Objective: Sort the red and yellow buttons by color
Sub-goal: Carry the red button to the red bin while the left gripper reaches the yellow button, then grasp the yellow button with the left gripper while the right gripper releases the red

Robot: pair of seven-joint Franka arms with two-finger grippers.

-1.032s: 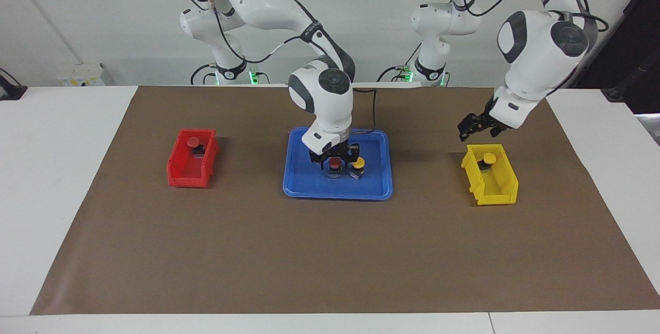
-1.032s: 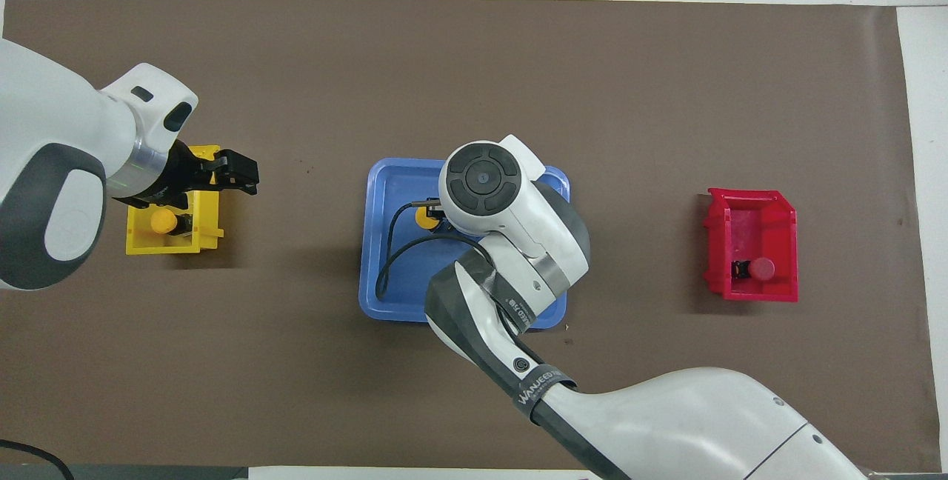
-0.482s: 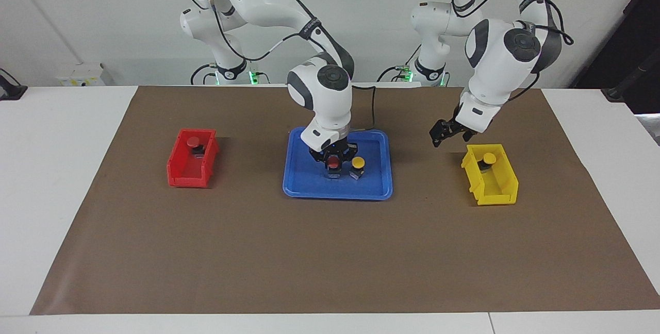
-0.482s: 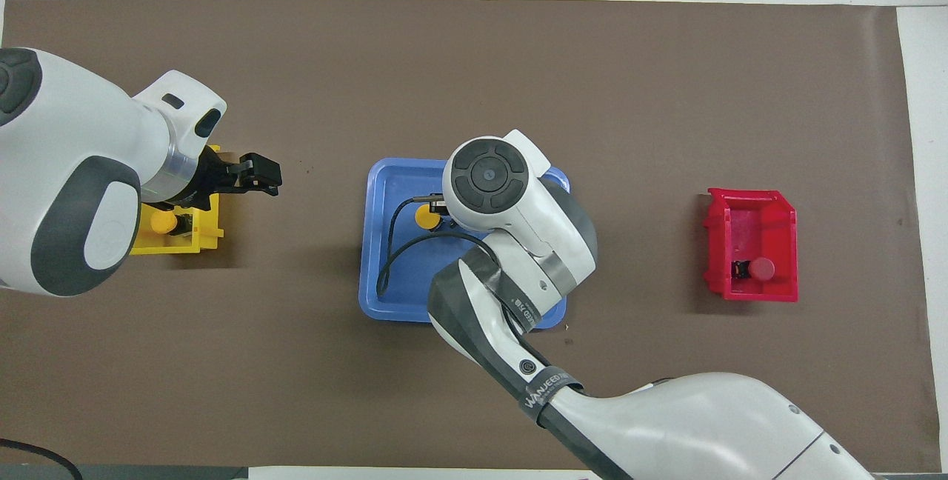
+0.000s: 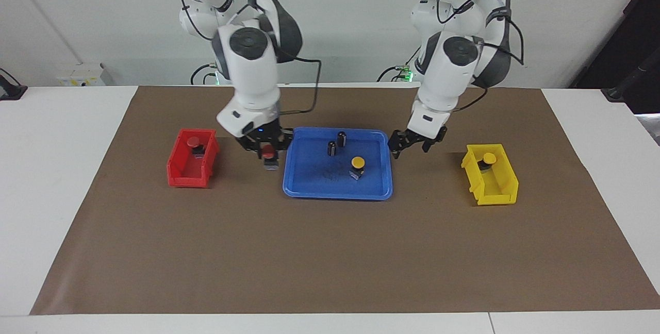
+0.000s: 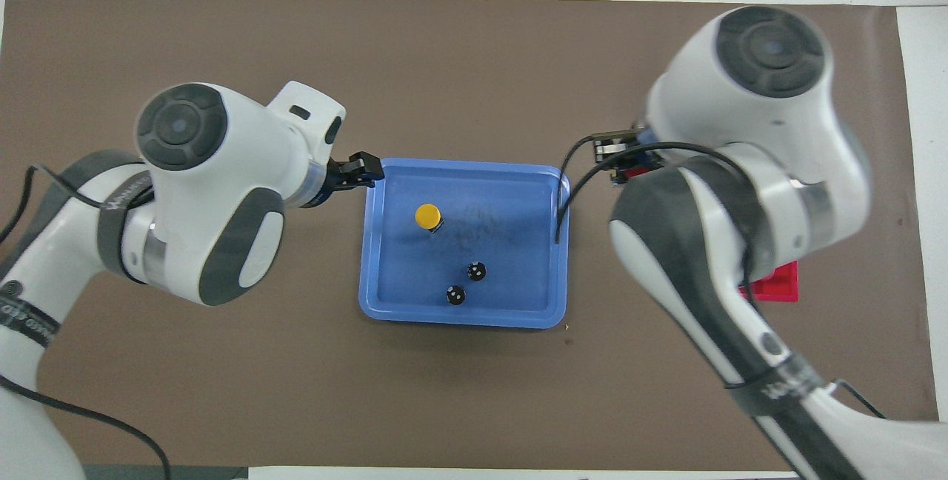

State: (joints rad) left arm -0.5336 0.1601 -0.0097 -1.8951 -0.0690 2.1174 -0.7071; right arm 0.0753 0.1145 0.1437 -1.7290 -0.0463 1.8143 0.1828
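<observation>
A red button (image 5: 267,154), round cap up on a short dark body, hangs in the air pinched between the fingers of the right gripper (image 5: 266,149), a little left of centre in the facing view, over the brown mat (image 5: 330,251) between the red bin (image 5: 191,159) and the blue tray (image 5: 337,189). In the overhead view that gripper is mostly hidden under its own white arm at the right of the frame. A second red button (image 5: 193,143) sits inside the red bin, at the end of the bin that lies higher in the facing view. A yellow button (image 5: 357,165) stands upright in the blue tray at the centre of the frame; in the overhead view it shows as a yellow disc (image 6: 427,216) in the upper left part of the tray (image 6: 463,317). Another yellow button (image 5: 489,159) rests in the yellow bin (image 5: 492,184) at the right of the facing view. Two dark capless cylinders (image 5: 336,143) stand upright close together in the tray, higher in the facing view than the yellow button. The left gripper (image 5: 410,143) hovers just right of the tray's right edge in the facing view, above the mat between the tray and the yellow bin, its fingers spread apart and holding nothing; in the overhead view its dark tips (image 6: 361,171) appear at the tray's upper left corner.
</observation>
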